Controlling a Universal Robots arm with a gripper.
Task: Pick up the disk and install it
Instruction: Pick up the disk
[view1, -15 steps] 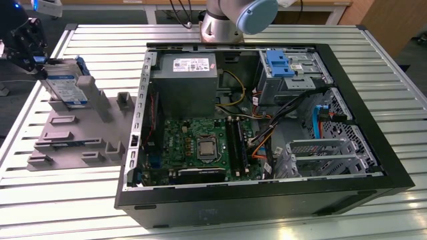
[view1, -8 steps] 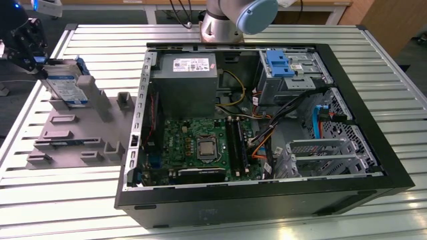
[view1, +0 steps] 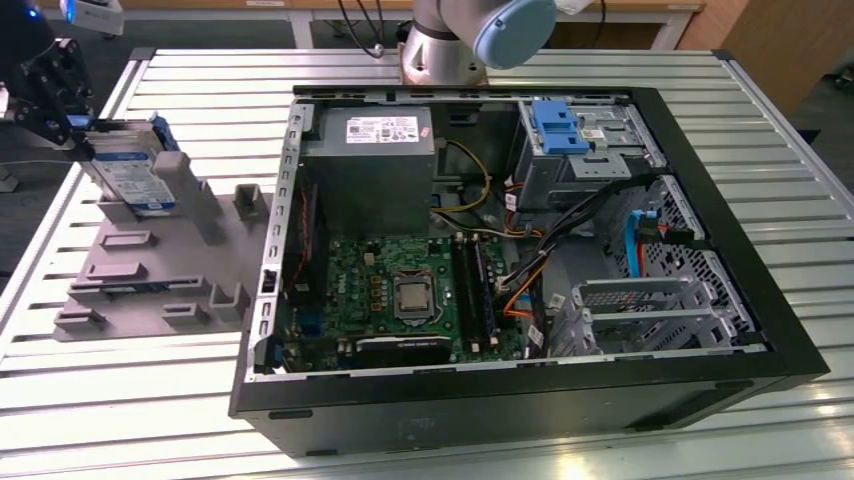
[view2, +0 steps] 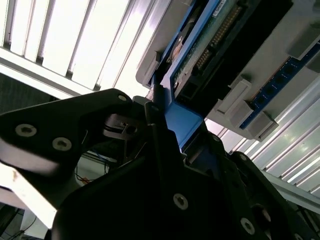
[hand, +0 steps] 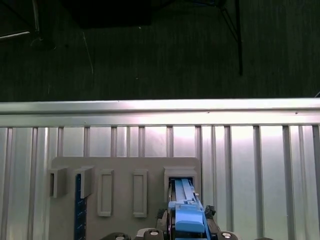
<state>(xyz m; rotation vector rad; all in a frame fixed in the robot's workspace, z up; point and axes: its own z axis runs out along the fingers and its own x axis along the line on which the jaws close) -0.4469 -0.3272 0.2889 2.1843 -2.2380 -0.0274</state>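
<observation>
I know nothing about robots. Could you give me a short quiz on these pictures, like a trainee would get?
1. Pick one: the jaws of the gripper are shut on A) the disk, B) a memory stick, C) a cable.
2. True or false: the disk lies flat on the motherboard.
3. Fill in: the grey holder sits to the exterior view's ____ of the open computer case.

Key: 1 A. 2 False; it stands on edge at the holder. 3 Left.
</observation>
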